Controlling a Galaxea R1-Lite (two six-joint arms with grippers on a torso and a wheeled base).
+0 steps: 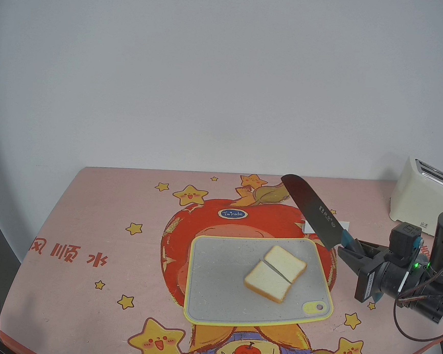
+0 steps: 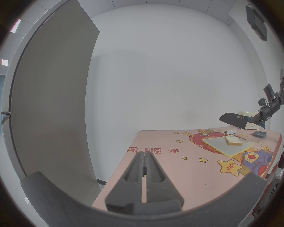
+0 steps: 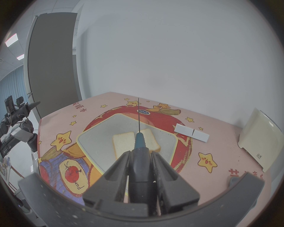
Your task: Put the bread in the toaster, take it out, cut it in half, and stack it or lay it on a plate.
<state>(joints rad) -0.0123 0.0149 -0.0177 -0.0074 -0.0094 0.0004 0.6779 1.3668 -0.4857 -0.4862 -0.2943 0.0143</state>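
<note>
Bread [image 1: 275,273] lies halved on the cutting board [image 1: 222,288], left of the right hand [image 1: 351,250] gripping the knife [image 1: 313,211]

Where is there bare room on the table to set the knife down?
The widest free patch of the table lies left of the cutting board, up to the table's left edge. The board's left half, beside the bread, is bare too. The right side is crowded: knife, right gripper, white strip, toaster.

Knife [image 1: 314,213] with dark glossy blade, matt speckled plastic cutting board [image 1: 222,288], smooth toaster [image 1: 425,195], porous bread [image 1: 269,280]
</note>
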